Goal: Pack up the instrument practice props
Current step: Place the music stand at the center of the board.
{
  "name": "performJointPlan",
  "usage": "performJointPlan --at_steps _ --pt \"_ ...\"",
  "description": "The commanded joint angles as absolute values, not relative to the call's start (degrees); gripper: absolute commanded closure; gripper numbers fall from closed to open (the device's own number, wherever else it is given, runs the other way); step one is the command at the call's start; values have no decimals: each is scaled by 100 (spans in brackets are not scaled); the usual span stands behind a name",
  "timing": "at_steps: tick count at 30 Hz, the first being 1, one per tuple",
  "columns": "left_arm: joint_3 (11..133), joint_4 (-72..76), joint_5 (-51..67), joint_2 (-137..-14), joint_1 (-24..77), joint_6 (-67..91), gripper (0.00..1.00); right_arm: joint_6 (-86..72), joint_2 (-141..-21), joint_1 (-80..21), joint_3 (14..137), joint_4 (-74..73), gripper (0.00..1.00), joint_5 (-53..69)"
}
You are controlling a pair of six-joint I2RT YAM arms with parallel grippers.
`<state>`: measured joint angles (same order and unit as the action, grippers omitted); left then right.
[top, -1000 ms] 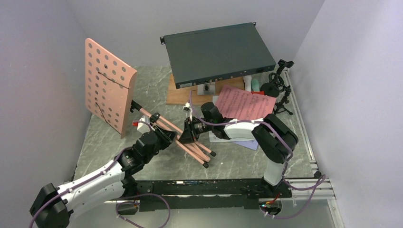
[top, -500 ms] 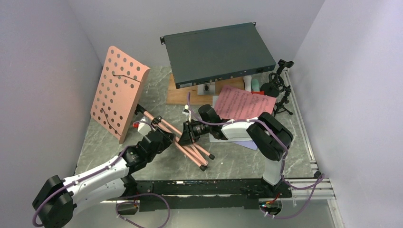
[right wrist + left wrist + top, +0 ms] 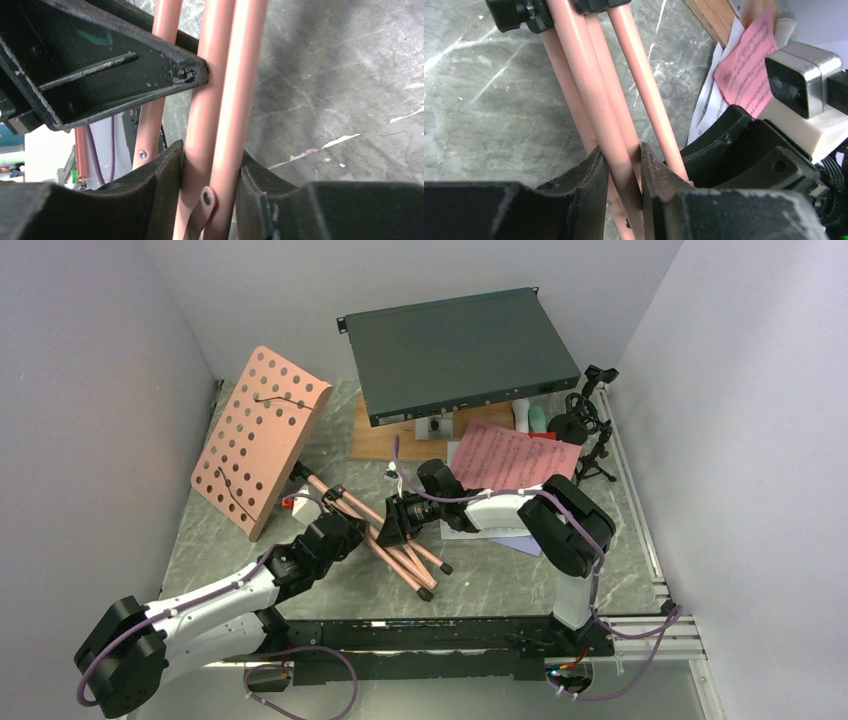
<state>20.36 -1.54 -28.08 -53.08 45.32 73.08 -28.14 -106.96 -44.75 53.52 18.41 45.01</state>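
The salmon-pink music stand lies tipped on the table, its perforated desk (image 3: 262,440) at the left and its folded legs (image 3: 400,555) pointing toward the front. My left gripper (image 3: 345,530) is shut on one leg tube (image 3: 611,130). My right gripper (image 3: 392,522) is opening around two leg tubes (image 3: 217,115) from the other side, close to the left one. Pink sheet music (image 3: 515,457) lies at the right over white and lavender pages (image 3: 520,540). The black mic stand (image 3: 590,430) stands at the far right. White and mint tubes (image 3: 530,417) sit by it.
A dark grey rack-mount box (image 3: 460,350) rests at the back on a wooden board (image 3: 385,435). A small white and red camera sits on my left wrist. Walls close in left, back and right. A metal rail (image 3: 640,530) runs along the right edge.
The stand's perforated desk has swung from near upright at the far left down and to the right, lying flatter. My left gripper stayed shut on the legs, my right one began to open, and both shifted slightly.
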Motion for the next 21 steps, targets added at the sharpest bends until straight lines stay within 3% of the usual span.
performJointPlan --at_steps 1,9,13,17,21 --pt "2142 -214 -3906 -5336 4324 7040 100 -2270 -10610 -4280 5425 1853 57 4444" --pt "2122 -193 -3783 -5527 4282 7312 100 -2213 -10502 -4247 5422 1798 39 4368" --pt "2192 -349 -3721 -5480 4272 7353 98 -1869 -10362 -4202 5489 1525 23 4273" --pt "2351 -720 -3580 -5268 4268 7284 66 -1076 -10079 -4114 5610 943 7 4172" --pt "2435 -908 -3262 -4835 4265 7007 35 314 -9731 -4038 5709 215 1 4356"
